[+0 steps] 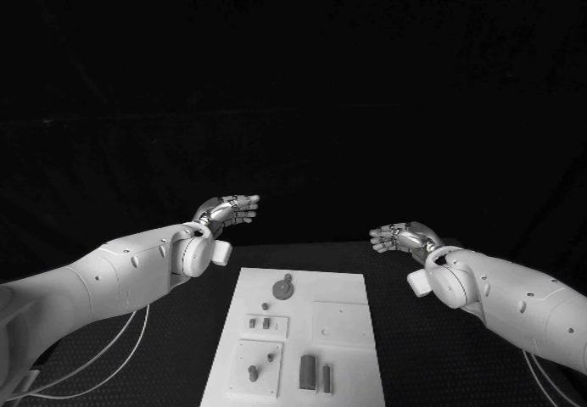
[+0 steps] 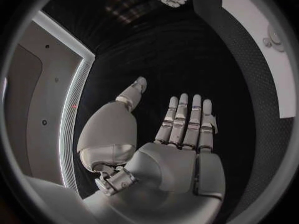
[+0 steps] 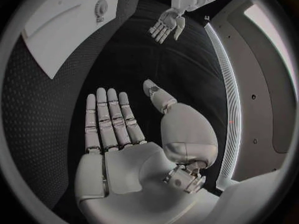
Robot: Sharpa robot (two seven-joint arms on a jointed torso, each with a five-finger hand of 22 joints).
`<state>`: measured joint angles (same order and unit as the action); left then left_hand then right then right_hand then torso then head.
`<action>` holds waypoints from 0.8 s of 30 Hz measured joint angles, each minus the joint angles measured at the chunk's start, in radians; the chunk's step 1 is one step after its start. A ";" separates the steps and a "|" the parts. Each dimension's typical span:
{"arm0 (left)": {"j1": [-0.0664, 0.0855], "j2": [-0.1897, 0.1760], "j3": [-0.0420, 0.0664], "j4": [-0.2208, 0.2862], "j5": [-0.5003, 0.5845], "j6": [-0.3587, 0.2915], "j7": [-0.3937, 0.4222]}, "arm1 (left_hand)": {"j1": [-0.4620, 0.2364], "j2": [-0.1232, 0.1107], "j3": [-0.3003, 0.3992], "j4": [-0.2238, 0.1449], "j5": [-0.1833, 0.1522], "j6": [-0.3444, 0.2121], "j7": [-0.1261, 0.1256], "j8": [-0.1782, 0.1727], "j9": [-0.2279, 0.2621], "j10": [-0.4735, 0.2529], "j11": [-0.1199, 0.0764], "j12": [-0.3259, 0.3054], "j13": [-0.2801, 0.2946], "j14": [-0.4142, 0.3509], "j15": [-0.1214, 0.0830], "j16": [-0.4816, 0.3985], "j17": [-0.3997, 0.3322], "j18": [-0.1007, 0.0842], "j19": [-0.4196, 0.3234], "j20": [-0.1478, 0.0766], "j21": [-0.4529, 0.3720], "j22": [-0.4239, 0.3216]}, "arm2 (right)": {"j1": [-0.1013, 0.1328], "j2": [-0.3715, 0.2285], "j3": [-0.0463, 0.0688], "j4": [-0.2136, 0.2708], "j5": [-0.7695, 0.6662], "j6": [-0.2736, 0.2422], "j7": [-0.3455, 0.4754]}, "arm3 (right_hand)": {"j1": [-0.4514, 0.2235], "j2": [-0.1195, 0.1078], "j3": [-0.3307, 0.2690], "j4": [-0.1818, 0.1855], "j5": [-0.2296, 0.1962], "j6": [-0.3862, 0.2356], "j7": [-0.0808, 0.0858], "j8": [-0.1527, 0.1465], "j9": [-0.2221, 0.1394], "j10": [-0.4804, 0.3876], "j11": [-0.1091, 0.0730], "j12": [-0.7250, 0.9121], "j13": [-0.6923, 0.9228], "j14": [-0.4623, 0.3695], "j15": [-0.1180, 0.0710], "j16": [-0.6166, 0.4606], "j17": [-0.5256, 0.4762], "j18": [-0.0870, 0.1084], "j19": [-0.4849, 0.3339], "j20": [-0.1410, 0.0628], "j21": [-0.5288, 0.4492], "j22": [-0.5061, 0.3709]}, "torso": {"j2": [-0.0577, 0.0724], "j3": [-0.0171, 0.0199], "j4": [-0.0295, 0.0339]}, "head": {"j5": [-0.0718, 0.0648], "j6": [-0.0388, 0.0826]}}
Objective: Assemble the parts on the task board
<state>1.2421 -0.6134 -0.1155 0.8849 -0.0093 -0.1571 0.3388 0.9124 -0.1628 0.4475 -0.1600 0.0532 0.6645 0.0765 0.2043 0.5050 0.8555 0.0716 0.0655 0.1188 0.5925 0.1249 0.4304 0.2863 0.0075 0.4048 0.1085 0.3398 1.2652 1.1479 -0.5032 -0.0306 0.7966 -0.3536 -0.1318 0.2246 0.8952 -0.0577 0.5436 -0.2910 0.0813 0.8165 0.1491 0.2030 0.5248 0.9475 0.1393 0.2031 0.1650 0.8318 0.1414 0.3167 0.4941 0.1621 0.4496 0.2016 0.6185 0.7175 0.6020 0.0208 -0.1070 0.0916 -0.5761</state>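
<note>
Both white arms reach forward and slightly inward, the left hand [image 1: 229, 209] and right hand [image 1: 401, 236] raised, well apart — fingers slightly curled, side by side, holding nothing.

Head camera looks down; wrist cameras, perhaps, share the task board [image 1: 299, 339]
</note>
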 measured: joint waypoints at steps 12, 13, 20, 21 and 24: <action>-0.018 -0.017 0.011 0.065 0.007 -0.012 0.004 | -0.670 0.124 -0.330 0.119 -0.038 -0.487 -0.054 -0.147 -0.369 -0.629 -0.052 -0.046 -0.088 -0.437 -0.091 -0.317 -0.210 0.000 -0.299 -0.080 -0.251 -0.487 | -0.010 -0.027 0.002 0.061 0.019 -0.019 0.005 | -0.656 0.045 -0.401 0.214 -0.058 -0.599 -0.108 -0.147 -0.385 -0.689 -0.101 -0.152 -0.124 -0.608 -0.102 -0.234 -0.364 -0.110 -0.330 -0.146 -0.455 -0.526 | -0.009 -0.0018 0.0148 | -0.016 -0.002; -0.023 -0.021 0.014 0.081 0.007 -0.018 0.005 | -0.704 0.129 -0.346 0.125 -0.039 -0.512 -0.057 -0.155 -0.388 -0.661 -0.054 -0.046 -0.092 -0.459 -0.096 -0.333 -0.220 0.000 -0.313 -0.084 -0.263 -0.586 | -0.012 -0.033 0.003 0.078 0.023 -0.025 0.007 | -0.690 0.047 -0.421 0.224 -0.062 -0.630 -0.113 -0.155 -0.404 -0.725 -0.106 -0.159 -0.130 -0.640 -0.107 -0.245 -0.382 -0.110 -0.347 -0.153 -0.478 -0.553 | -0.013 -0.0036 0.0215 | -0.024 -0.004; -0.077 -0.069 0.047 0.266 0.007 -0.126 0.025 | -0.848 0.153 -0.414 0.152 -0.045 -0.617 -0.070 -0.185 -0.469 -0.795 -0.066 -0.058 -0.111 -0.552 -0.116 -0.400 -0.266 0.000 -0.376 -0.102 -0.316 -1.052 | -0.033 -0.097 0.011 0.267 0.071 -0.122 0.042 | -0.831 0.054 -0.505 0.271 -0.070 -0.758 -0.137 -0.184 -0.488 -0.878 -0.130 -0.186 -0.154 -0.772 -0.130 -0.295 -0.460 -0.134 -0.415 -0.189 -0.575 -0.667 | -0.040 -0.0142 0.0739 | -0.072 -0.019; -0.086 -0.077 0.052 0.295 0.007 -0.147 0.030 | -0.859 0.155 -0.420 0.152 -0.045 -0.626 -0.071 -0.190 -0.476 -0.807 -0.067 -0.059 -0.112 -0.556 -0.120 -0.406 -0.270 0.000 -0.378 -0.103 -0.321 -1.091 | -0.037 -0.108 0.013 0.297 0.081 -0.140 0.050 | -0.842 0.055 -0.511 0.276 -0.074 -0.769 -0.140 -0.190 -0.494 -0.891 -0.131 -0.191 -0.156 -0.783 -0.132 -0.296 -0.466 -0.134 -0.421 -0.192 -0.582 -0.676 | -0.043 -0.0155 0.0789 | -0.076 -0.019; -0.115 -0.101 0.069 0.397 0.008 -0.223 0.048 | -0.878 0.160 -0.426 0.156 -0.046 -0.638 -0.073 -0.193 -0.488 -0.824 -0.070 -0.059 -0.115 -0.568 -0.121 -0.412 -0.277 0.000 -0.387 -0.105 -0.326 -1.161 | -0.050 -0.144 0.016 0.398 0.118 -0.209 0.081 | -0.885 0.057 -0.537 0.288 -0.074 -0.806 -0.148 -0.198 -0.518 -0.936 -0.138 -0.197 -0.162 -0.822 -0.140 -0.311 -0.488 -0.148 -0.442 -0.199 -0.611 -0.709 | -0.051 -0.0179 0.0931 | -0.086 -0.023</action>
<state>1.1271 -0.7141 -0.0466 1.2822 -0.0016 -0.3803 0.3866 0.0342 -0.0029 0.0213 -0.0043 0.0075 0.0263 0.0034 0.0109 0.0175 0.0315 0.0012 0.0068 0.0042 0.0249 0.0035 0.0188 0.0098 0.0079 0.0177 0.0036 0.0133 0.1045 1.0983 -0.6472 -0.0142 1.1948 -0.2361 -0.3408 0.3052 0.0100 -0.0002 0.0068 -0.0026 0.0069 0.0103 0.0011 0.0046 0.0066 0.0117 0.0016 0.0058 0.0029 0.0101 0.0015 0.0054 0.0064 0.0140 0.0078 0.0026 0.0071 0.0087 0.5513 0.0029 -0.0139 0.0057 -0.5986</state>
